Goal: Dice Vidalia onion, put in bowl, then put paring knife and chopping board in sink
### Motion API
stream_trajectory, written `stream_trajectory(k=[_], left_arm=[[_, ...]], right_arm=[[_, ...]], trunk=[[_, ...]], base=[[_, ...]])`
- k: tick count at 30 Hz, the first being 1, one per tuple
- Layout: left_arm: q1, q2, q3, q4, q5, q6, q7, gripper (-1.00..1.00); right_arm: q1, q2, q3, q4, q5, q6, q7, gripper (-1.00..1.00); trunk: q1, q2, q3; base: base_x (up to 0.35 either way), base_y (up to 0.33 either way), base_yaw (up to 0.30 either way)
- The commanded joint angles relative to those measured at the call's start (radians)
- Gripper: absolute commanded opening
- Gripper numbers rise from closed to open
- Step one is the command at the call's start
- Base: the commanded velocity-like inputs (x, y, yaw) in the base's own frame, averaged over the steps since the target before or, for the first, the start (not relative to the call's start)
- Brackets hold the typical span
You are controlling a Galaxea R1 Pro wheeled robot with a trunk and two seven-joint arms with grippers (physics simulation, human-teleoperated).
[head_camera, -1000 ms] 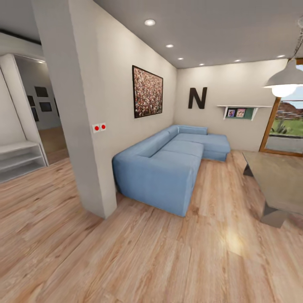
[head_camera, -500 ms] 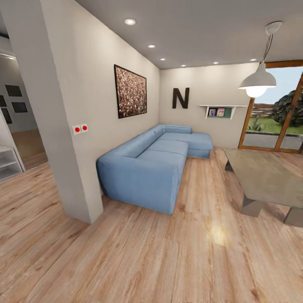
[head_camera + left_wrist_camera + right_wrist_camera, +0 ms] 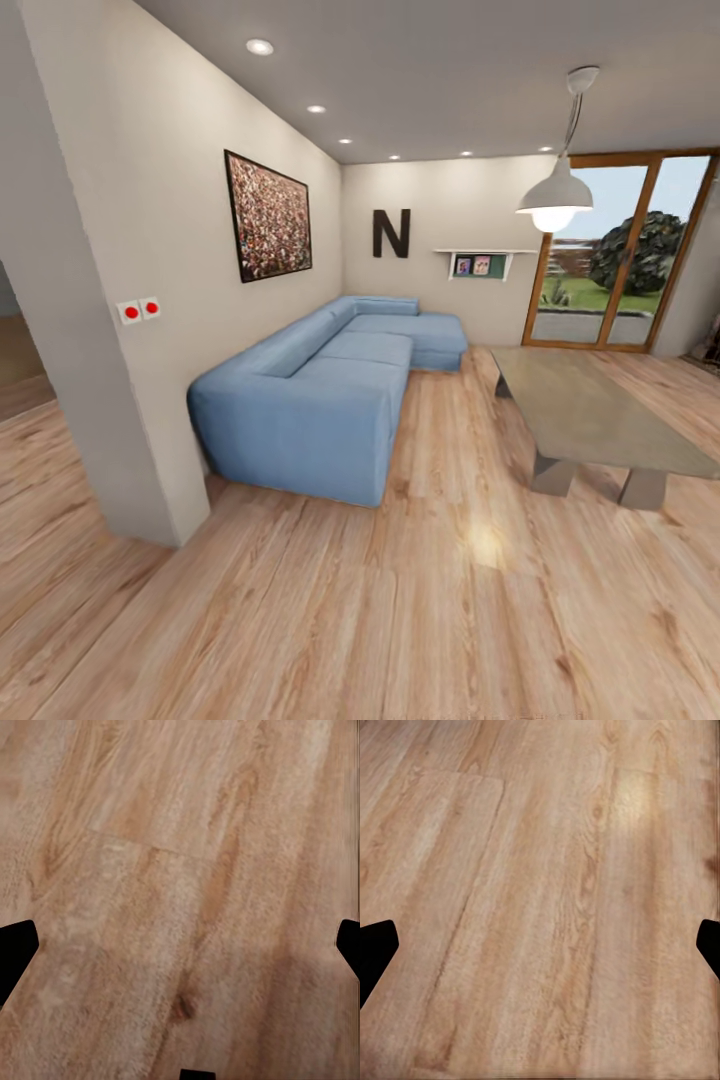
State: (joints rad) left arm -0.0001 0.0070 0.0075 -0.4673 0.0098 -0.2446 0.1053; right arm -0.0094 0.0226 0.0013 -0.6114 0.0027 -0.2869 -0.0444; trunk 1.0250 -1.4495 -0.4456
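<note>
A living room seen from the robot's head camera, with none of the kitchen items in view. A blue L-shaped sofa [image 3: 325, 400] sits against a white wall [image 3: 190, 200], its long side running away from the camera toward the far corner, where the short section turns to the right. On the wall above it hangs a dark-framed speckled picture [image 3: 268, 216], and a white switch plate with two red dots [image 3: 138, 311] is fixed nearer the camera. On the far wall are a large black letter N [image 3: 391, 233] and a small white shelf [image 3: 478, 263] holding two framed photos. To the right, a low grey-brown table [image 3: 590, 415] stands on the light wooden floor [image 3: 420, 600], its long axis pointing away toward a wood-framed glass door [image 3: 620, 255] with greenery outside. A white pendant lamp [image 3: 554, 196] hangs lit above the table. Recessed lights dot the ceiling [image 3: 450, 70].

In the left wrist view, the left gripper [image 3: 180, 945] looks down on floor planks, with a dark fingertip [image 3: 15, 952] at each side edge, set wide apart with nothing between them. In the right wrist view, the right gripper [image 3: 540, 945] shows the same: dark tips at both edges, spread apart over bare wood grain
</note>
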Motion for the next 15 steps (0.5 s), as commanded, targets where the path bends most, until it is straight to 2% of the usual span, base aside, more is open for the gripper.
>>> stream_trajectory(k=[1, 15], left_arm=[[0.000, 0.000, 0.000, -0.001, 0.001, -0.002, 0.003, 1.00], [0.000, 0.001, 0.001, 0.000, 0.001, -0.002, 0.002, 1.00]], right_arm=[[-0.001, 0.000, 0.000, 0.001, 0.000, -0.003, -0.003, 1.00], [-0.001, 0.000, 0.000, 0.001, 0.000, -0.003, -0.003, 1.00]], trunk=[[0.000, -0.001, -0.001], [0.000, -0.001, -0.001]], base=[[0.000, 0.000, -0.242], [0.000, 0.000, -0.242]])
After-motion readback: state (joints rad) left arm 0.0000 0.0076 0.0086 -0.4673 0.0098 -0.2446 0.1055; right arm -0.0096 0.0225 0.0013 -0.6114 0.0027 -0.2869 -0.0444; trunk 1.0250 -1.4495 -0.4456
